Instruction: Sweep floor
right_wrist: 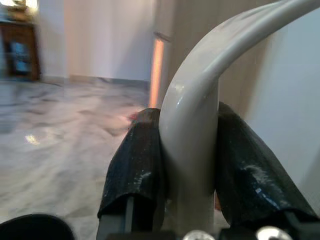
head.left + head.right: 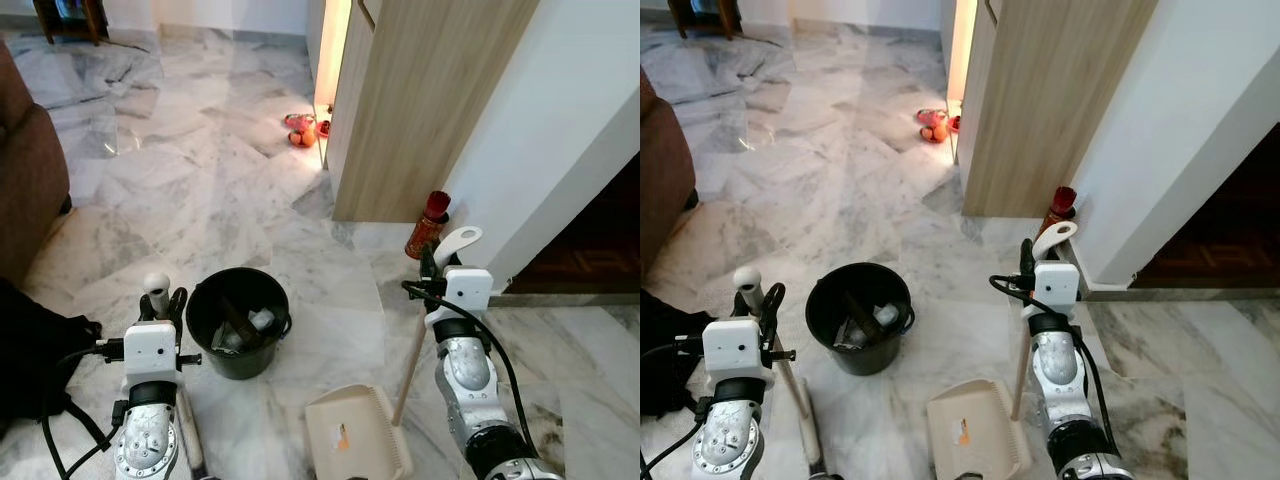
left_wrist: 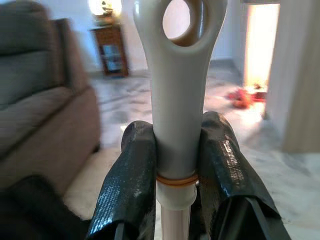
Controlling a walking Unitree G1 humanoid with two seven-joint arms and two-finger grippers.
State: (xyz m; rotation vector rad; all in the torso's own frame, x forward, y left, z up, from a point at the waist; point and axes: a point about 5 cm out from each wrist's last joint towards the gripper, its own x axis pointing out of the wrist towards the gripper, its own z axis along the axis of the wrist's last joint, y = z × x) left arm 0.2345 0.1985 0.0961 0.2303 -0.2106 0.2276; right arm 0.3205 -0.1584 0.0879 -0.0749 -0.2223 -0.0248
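My left gripper (image 2: 165, 302) is shut on the broom handle (image 3: 179, 95), a cream grip with a hanging hole at its top; the pale stick runs down past my arm toward the floor (image 2: 190, 430). My right gripper (image 2: 440, 262) is shut on the dustpan handle (image 1: 200, 130), whose curved cream top (image 2: 457, 242) rises above the fingers. The wooden stick (image 2: 408, 365) slants down to the beige dustpan (image 2: 355, 435), which rests on the marble floor in front of me with a small orange scrap (image 2: 342, 434) in it.
A black bucket (image 2: 238, 322) holding rubbish stands between my arms. A brown sofa (image 2: 25, 170) and a black bag (image 2: 35, 350) are on my left. A wooden cabinet (image 2: 420, 100), white wall and red bottle (image 2: 428, 228) lie ahead right. Red-orange items (image 2: 300, 128) sit farther off.
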